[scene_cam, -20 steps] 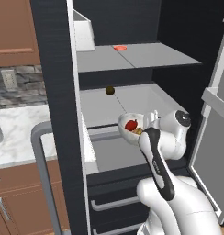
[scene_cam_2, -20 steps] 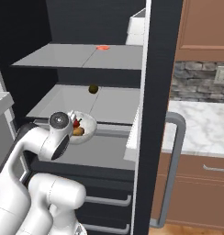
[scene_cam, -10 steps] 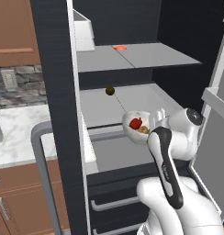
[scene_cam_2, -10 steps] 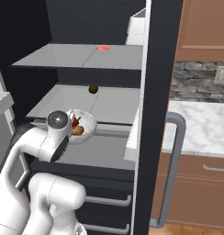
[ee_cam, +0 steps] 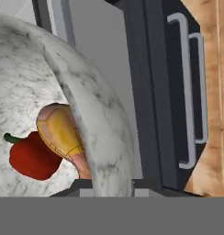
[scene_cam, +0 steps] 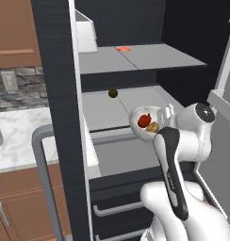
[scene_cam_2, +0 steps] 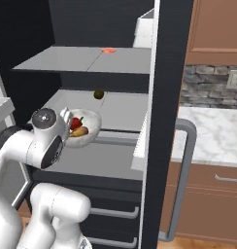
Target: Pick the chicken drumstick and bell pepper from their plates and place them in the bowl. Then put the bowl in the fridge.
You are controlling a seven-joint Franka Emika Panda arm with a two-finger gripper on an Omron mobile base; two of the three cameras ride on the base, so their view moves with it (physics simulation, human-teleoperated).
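The gripper point(scene_cam: 168, 113) is pinching the rim of the bowl point(scene_cam: 146, 125), jaws squeezed tight on it. The bowl is hanging in the air just in front of the open fridge point(scene_cam: 135, 61), near its middle shelf point(scene_cam: 102, 106). The bell pepper point(scene_cam: 144, 119) and the chicken drumstick point(scene_cam: 153, 127) are sitting inside the bowl, side by side.

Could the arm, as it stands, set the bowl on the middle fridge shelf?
Probably yes: the fridge is open, the bowl hangs level with the middle shelf, and only a small dark ball sits there, farther back.
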